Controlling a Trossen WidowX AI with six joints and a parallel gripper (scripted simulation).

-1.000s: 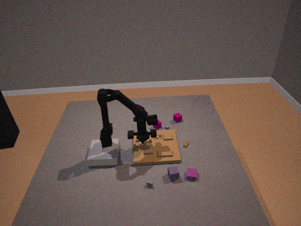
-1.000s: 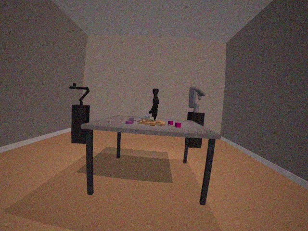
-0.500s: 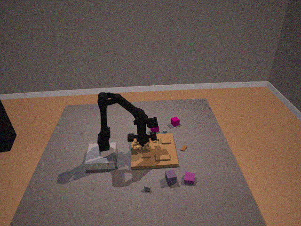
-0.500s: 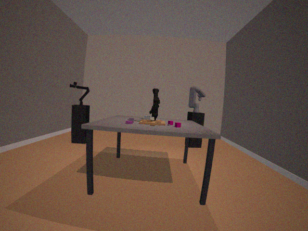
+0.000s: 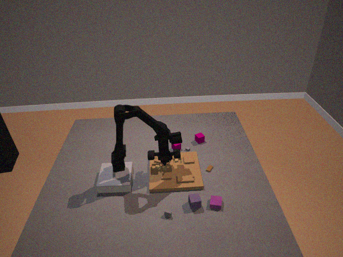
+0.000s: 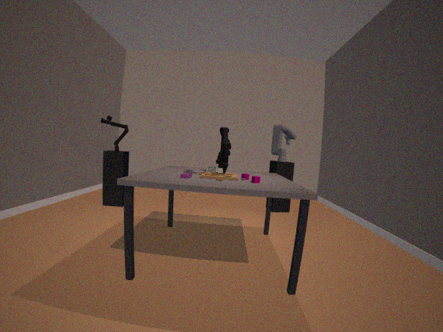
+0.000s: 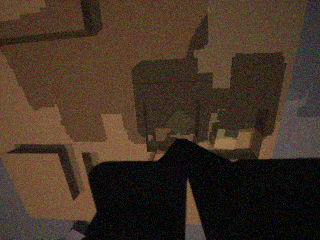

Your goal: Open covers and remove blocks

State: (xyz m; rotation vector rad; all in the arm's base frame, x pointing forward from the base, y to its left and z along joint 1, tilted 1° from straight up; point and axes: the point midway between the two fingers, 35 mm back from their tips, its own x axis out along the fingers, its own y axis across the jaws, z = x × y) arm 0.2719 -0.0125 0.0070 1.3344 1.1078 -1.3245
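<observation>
The wooden puzzle board [image 5: 160, 187] [image 6: 232, 177] [image 7: 37, 202] lies in front of the arm's base. My gripper [image 5: 165, 163] [image 6: 225, 171] [image 7: 180, 143] is shut and empty, low over the board's half nearest the base; any contact cannot be told. Raised wooden plates [image 5: 189, 160] [image 5: 185, 179] show on the board; shadow hides how far the covers stand open. A magenta block [image 5: 199, 137] [image 6: 255, 179] and another magenta block [image 5: 176, 145] [image 6: 245, 176] rest beyond the board. A purple block [image 5: 194, 202] and a pink block [image 5: 216, 202] [image 6: 185, 176] rest on its near side.
A small orange piece [image 5: 209, 168] lies right of the board. One small grey piece [image 5: 168, 214] lies on the near side, another grey piece [image 5: 187, 149] by the far edge. The pale base block [image 5: 114, 188] stands left of the board.
</observation>
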